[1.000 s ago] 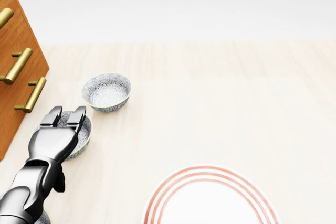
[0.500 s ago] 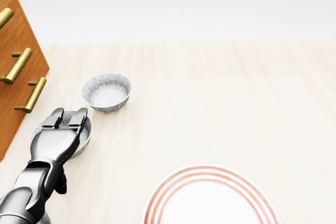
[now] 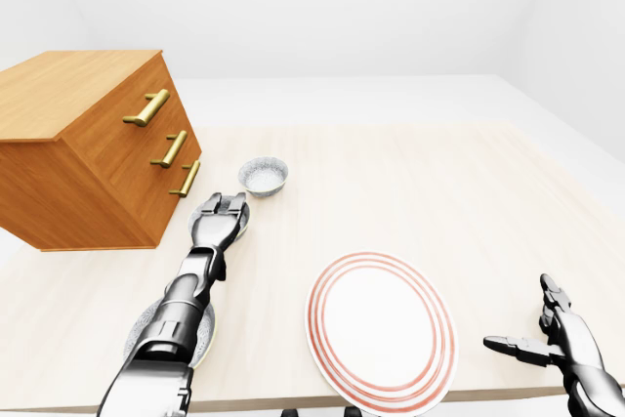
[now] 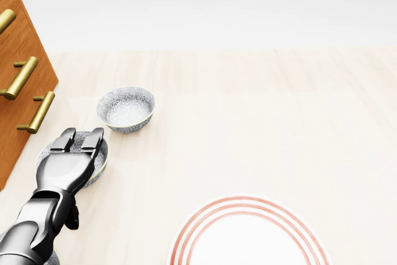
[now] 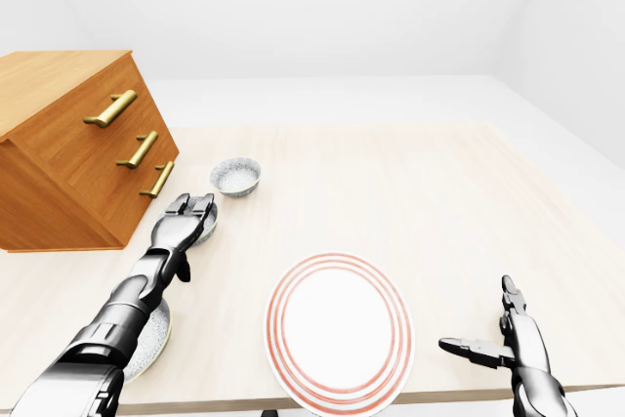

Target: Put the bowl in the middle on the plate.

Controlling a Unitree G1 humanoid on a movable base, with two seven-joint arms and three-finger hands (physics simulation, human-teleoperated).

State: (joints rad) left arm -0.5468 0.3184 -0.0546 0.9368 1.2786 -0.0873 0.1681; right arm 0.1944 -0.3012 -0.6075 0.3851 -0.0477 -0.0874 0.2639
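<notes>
- The middle bowl [image 4: 102,163], grey-patterned with a pale rim, sits upright on the counter [image 4: 279,122] at the left of the head view. It is just beside the lower corner of the wooden drawer chest [image 3: 88,153], and most of it is covered from above.
- The left hand [image 4: 69,164] lies directly over that bowl. Its two upper fingers [image 4: 93,139] are stretched straight across the opening toward the far rim and are not curled round anything. The thumb is hidden underneath, so I cannot tell whether it touches the bowl's wall.
- The bowl is not on the plate [image 5: 337,329]. The plate is white with red rings round its edge and lies flat toward the bottom middle of the eye views, well apart from the bowl and to its right.
- A second bowl [image 4: 126,108] of the same pattern stands above the middle one in the head view, close to it but not touching.
- A third bowl [image 5: 151,337] sits near the counter's bottom edge, partly under the left forearm.
- The three bowls form a rough line running up the left of the eye views, alongside the chest's drawer fronts.
- The chest has three brass bar handles [image 3: 146,107] facing the bowls.
- The right hand [image 5: 513,341] is at the bottom right of the eye views, near the counter's edge. Its fingers are spread wide and it holds nothing.
</notes>
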